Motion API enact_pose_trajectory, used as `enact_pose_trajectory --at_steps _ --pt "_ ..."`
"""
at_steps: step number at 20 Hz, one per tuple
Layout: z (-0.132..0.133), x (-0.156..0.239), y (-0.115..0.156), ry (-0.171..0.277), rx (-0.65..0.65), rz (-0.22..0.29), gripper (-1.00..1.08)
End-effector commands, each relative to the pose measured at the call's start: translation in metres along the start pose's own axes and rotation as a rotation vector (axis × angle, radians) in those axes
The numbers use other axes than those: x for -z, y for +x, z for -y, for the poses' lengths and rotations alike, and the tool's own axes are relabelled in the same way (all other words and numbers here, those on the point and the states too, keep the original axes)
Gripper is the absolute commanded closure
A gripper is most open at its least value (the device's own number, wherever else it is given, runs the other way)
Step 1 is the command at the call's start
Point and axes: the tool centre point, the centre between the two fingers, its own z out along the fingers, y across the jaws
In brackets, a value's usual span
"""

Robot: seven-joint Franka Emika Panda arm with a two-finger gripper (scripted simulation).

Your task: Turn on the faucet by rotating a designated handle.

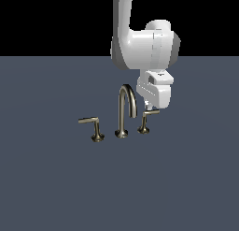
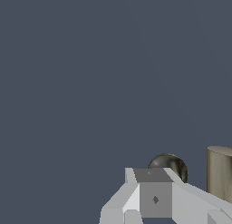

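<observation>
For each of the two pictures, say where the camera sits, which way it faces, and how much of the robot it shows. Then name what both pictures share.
Exterior view: off the arm, raised, looking down at the faucet on the grey floor; shows the arm and pincer at the handle.
Wrist view: on the wrist, close to the floor; shows only the pincer, a round metal part and a cylinder.
Shared: pincer, floor, faucet metal.
</observation>
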Motion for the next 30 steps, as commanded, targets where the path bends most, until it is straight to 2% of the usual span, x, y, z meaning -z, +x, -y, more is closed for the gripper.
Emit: enact_pose_trajectory --at_steps 1,10,12,27,28,29,30 --pt "0.0 0.0 0.0 0.0 0.0 0.0 1.08" --pt "-0.034 0.0 0.019 0.001 -0.001 0.001 1.08" --pt "-0.024 0.0 0.012 0.009 0.009 0.0 1.08" --pt "-0.077 0.0 0.008 0.001 0.0 0.001 1.08" --pt "-0.077 0.0 0.008 0.001 0.0 0.001 1.08" --pt "-0.065 0.0 0.006 0.015 0.01 -0.004 1.08" --pt "-0.068 0.0 0.003 0.014 0.009 -0.003 1.08"
